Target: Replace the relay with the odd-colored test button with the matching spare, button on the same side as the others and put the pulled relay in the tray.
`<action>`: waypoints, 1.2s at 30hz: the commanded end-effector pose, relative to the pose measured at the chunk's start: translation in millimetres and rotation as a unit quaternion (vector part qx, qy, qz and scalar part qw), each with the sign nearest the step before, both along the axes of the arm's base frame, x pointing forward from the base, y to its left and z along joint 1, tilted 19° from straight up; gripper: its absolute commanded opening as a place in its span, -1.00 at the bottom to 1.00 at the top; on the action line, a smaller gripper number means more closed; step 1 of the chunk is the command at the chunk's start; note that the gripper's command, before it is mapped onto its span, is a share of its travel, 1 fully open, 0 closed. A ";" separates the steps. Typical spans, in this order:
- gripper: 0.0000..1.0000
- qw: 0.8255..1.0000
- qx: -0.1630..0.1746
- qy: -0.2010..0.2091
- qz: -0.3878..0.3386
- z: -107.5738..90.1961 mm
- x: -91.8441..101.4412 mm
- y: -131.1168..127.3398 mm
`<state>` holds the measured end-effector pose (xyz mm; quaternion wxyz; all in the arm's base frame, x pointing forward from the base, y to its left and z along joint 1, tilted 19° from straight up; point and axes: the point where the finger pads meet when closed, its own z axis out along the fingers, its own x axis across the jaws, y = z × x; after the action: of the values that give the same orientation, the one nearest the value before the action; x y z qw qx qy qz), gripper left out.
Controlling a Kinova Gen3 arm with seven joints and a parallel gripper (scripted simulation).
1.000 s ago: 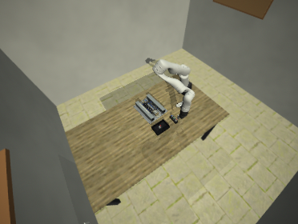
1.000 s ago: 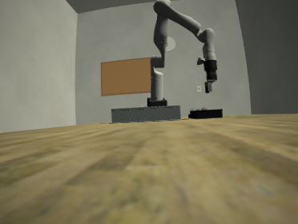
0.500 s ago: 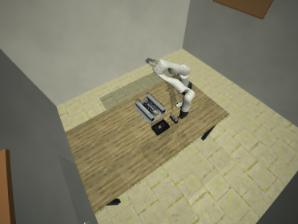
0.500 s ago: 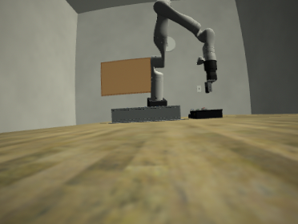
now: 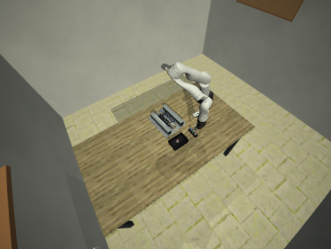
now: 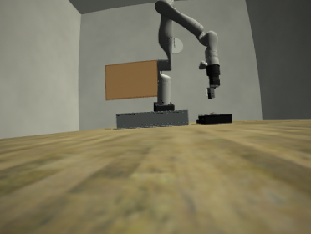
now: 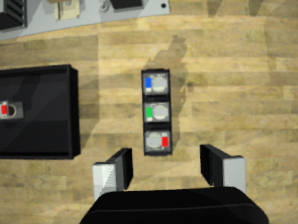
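Grey walls and a pale tiled floor (image 5: 267, 173) surround the wood-grained tabletop (image 5: 129, 164) (image 6: 155, 180) (image 7: 240, 75). By the exterior view, an orange-brown panel (image 6: 131, 80) is seen behind the arm (image 5: 196, 91) (image 6: 211, 46). The claw (image 5: 193, 129) (image 6: 211, 99) (image 7: 166, 160) is held in the air above the tabletop, its two fingers spread wide with nothing pinched between them.

In the wrist view, three relays are carried in one line by a narrow black holder (image 5: 193, 132) (image 7: 146, 98), which is seen beyond the fingertips. A blue button is shown by the far relay (image 7: 158, 83), a green one by the middle relay (image 7: 158, 112), and a red one by the near relay (image 7: 156, 141); the red button is set on the opposite side from the other two.

A relay with a red button (image 5: 178, 140) (image 7: 11, 109) is contained in the black tray (image 5: 183, 145) (image 6: 221, 119) (image 7: 74, 115), well apart from the holder. Beside the tray, the grey rack (image 5: 160, 125) (image 6: 152, 119) (image 7: 135, 19) is placed; its socket contents are too small to be told.

In the exterior view, the Kinova arm (image 5: 191, 89) (image 6: 184, 20) and its open two-finger gripper (image 5: 197, 128) (image 6: 211, 97) (image 7: 166, 160) have moved a little toward the picture's left side, compared with half a second ago.
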<state>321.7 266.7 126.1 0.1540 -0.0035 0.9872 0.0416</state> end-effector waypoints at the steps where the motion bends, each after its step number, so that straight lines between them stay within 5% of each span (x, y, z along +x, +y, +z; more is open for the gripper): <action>1: 1.00 1.000 -0.002 -0.003 -0.009 -1.0 6.1 -18.7; 19: 1.00 1.000 -0.002 -0.003 -0.009 -14.7 10.1 -70.8; 36: 1.00 1.000 -0.002 -0.003 -0.009 -16.9 14.0 -87.0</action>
<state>332.9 185.9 108.5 0.1555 -0.0005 0.9870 0.0393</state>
